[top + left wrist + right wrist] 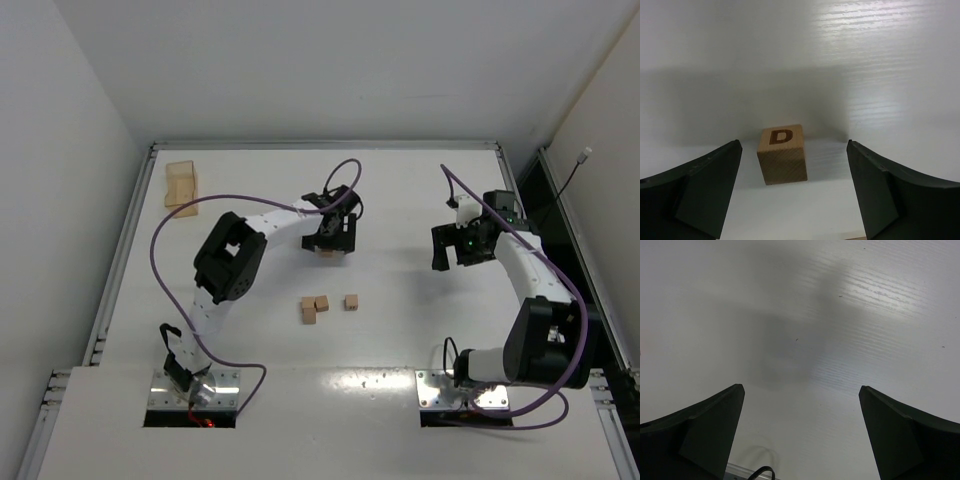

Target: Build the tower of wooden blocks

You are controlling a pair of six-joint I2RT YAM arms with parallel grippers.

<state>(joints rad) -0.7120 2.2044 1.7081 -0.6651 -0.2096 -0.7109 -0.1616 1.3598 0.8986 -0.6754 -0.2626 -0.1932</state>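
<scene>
A light-tan wood block [782,154] with a brown letter D on top stands on the white table between the fingers of my left gripper [793,150], nearer the left finger and touching neither. The left gripper is open. From above, the left gripper [329,240] hangs over this block [327,256] at mid-table. Four more wood blocks lie loose nearer the arm bases: three close together [308,312] [322,302] and one apart to the right [351,301]. No tower stands. My right gripper [452,252] [801,387] is open and empty over bare table on the right.
A larger open tan box [181,183] sits at the far left corner. Raised table edges [325,145] run along the back and sides. A purple cable [345,172] loops above the left arm, and another trails from the right arm.
</scene>
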